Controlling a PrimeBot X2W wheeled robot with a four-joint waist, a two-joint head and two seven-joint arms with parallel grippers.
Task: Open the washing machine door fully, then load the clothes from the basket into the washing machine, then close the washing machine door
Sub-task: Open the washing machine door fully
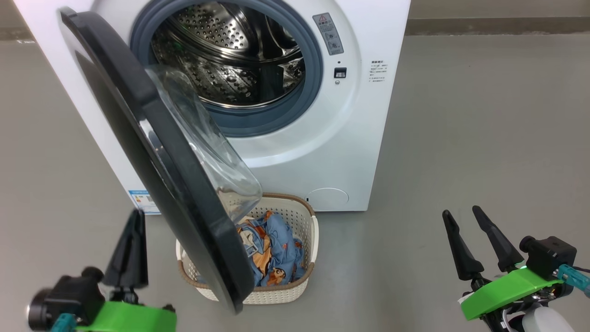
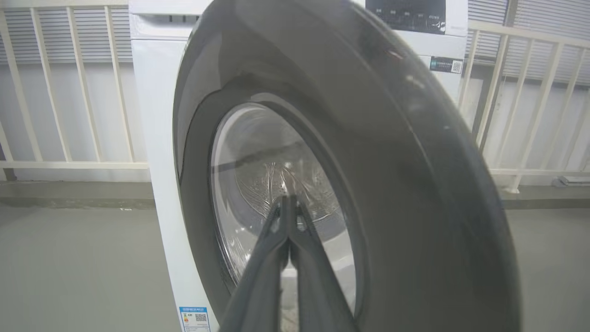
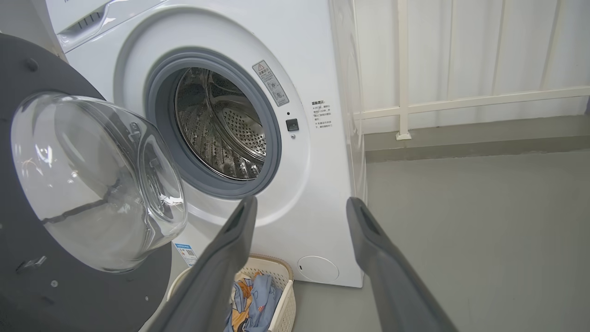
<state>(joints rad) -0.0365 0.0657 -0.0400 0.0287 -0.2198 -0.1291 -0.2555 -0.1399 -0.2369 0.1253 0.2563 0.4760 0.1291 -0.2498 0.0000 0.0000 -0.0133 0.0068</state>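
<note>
Glossy door (image 1: 184,184) (perforated plastic basket (image 1: 299,216))

I see soft, even light and weak shadows. The washing machine door (image 2: 405,175) looks blurred up close and glints.

Closed left claw (image 2: 289,201) faces washing machine door (image 2: 392,161)

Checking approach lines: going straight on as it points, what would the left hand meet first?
The left hand, shut, points at the clear centre of the washing machine door; it would likely meet that glass first, though the gap is hard to judge.
</note>
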